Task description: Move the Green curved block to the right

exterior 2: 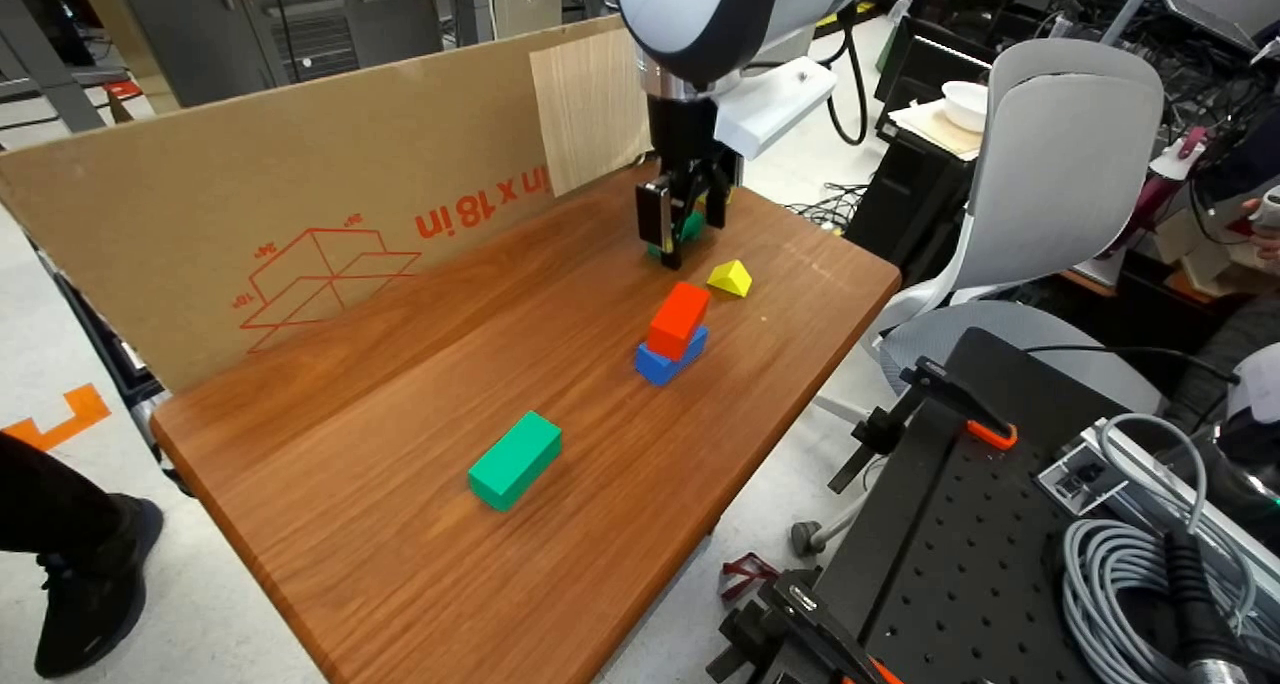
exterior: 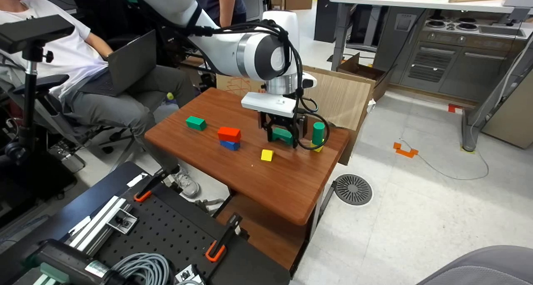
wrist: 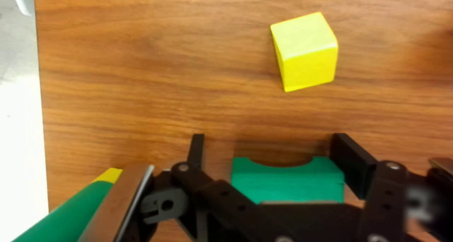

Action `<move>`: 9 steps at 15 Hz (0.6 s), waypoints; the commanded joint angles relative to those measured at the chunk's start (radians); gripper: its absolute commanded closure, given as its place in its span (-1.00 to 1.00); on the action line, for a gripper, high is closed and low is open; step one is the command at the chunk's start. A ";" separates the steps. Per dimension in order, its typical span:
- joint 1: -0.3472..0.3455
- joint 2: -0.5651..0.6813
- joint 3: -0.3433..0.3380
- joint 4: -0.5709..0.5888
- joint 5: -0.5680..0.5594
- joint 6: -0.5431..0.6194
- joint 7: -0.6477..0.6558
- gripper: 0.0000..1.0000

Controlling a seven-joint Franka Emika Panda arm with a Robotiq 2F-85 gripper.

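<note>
Tool (wrist: 269,146), jaws spread wider than the green curved block (wrist: 290,183) and gripping nothing, straddles it on the bench (exterior: 258,181), block's long axis lying jaw to jaw, curved notch facing the yellow block (wrist: 306,54).

Both exterior views overlook tabletop (exterior 2: 540,364); wrist view nearest.

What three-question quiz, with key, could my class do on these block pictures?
1. What colour block lies on the blue block? (a) yellow (b) red (c) green
2. In the wrist view, the green curved block has its hollow toward the picture's ___ edge.
3. True or false: the jaws are closed tight on that block.
Key: 1 b, the red block; 2 top; 3 false, the wrist view shows a gap beside it.
</note>
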 commanded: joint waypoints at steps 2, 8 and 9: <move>0.008 0.012 -0.011 -0.009 -0.040 -0.023 0.047 -1.00; 0.025 -0.179 0.016 -0.156 -0.044 0.092 0.058 -1.00; 0.029 -0.229 0.019 -0.188 -0.042 0.124 0.069 -1.00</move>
